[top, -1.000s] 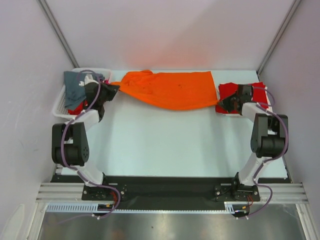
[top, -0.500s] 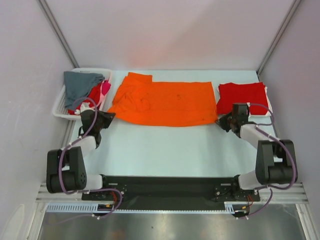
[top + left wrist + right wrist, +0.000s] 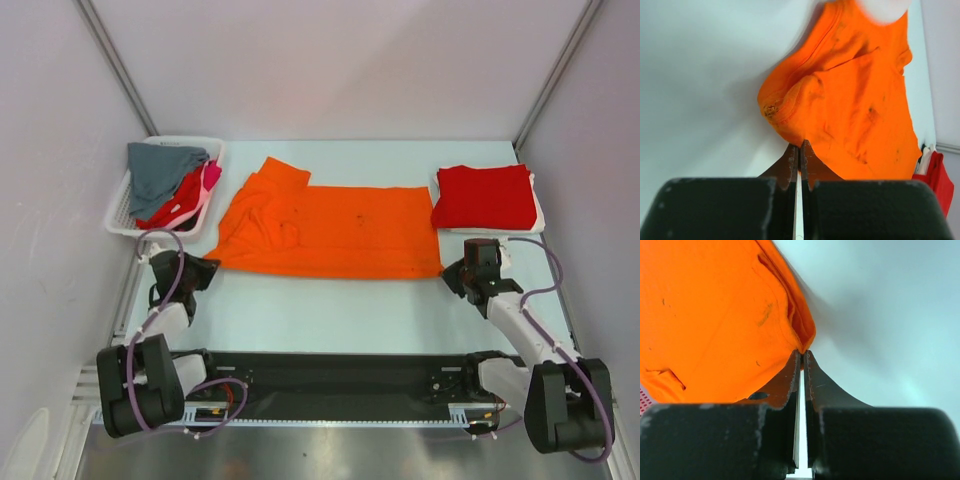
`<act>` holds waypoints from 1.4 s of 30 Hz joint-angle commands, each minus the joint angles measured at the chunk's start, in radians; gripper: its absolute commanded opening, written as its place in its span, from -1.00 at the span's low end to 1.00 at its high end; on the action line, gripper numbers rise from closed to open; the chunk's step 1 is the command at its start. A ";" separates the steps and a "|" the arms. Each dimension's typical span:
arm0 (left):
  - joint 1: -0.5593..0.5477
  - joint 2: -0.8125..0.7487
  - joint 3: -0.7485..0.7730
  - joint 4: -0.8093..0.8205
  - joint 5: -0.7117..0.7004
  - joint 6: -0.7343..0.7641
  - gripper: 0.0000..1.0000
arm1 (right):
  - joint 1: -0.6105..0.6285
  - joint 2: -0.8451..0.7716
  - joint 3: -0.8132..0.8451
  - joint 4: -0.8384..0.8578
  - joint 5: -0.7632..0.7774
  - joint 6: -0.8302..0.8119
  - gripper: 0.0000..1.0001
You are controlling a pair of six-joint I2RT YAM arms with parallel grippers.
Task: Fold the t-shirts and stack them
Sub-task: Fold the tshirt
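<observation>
Table: pale, bare along its near half. Orange t-shirt lies spread across the middle, flat toward its right end, rumpled and doubled over at its left. It is not folded yet, so I take it as the piece in hand. White basket at far left holds the waiting lot: grey t-shirt on top, loose red t-shirt and pink t-shirt beside it, all bunched. At far right the folded red t-shirt sits square, the start of the stack. My reckoning: one done, one under way, at least three left. My left gripper is clenched on the orange shirt's near-left hem, and my right gripper is clenched on its near-right corner. The overhead view gives layout and counts but not my grip. The wrist views show my tips meeting on cloth, with a stitched hem at the left, a thick corner fold at the right, and small dark specks on the fabric.
</observation>
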 commanded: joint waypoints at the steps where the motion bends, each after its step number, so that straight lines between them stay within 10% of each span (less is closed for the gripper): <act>1: 0.017 -0.072 -0.059 -0.002 0.018 0.023 -0.96 | 0.000 -0.054 -0.007 -0.095 0.088 -0.007 -1.00; 8: 0.015 -0.261 -0.103 -0.207 -0.115 0.015 -0.85 | 0.000 -0.145 -0.071 -0.119 0.074 0.001 -0.79; 13: 0.015 -0.395 -0.083 -0.312 -0.154 0.020 0.18 | 0.001 -0.196 -0.055 -0.119 0.100 -0.035 -0.04; 22: -0.060 -0.465 0.090 -0.405 -0.126 0.115 0.47 | 0.112 0.008 0.270 -0.024 0.074 -0.316 -0.14; 28: -0.314 -0.280 0.302 -0.367 -0.265 0.222 0.50 | 0.155 0.252 0.511 -0.007 0.097 -0.413 -0.21; 42: -0.409 0.360 0.856 -0.309 -0.263 0.316 0.58 | 0.120 0.766 0.970 -0.081 0.226 -0.568 -0.21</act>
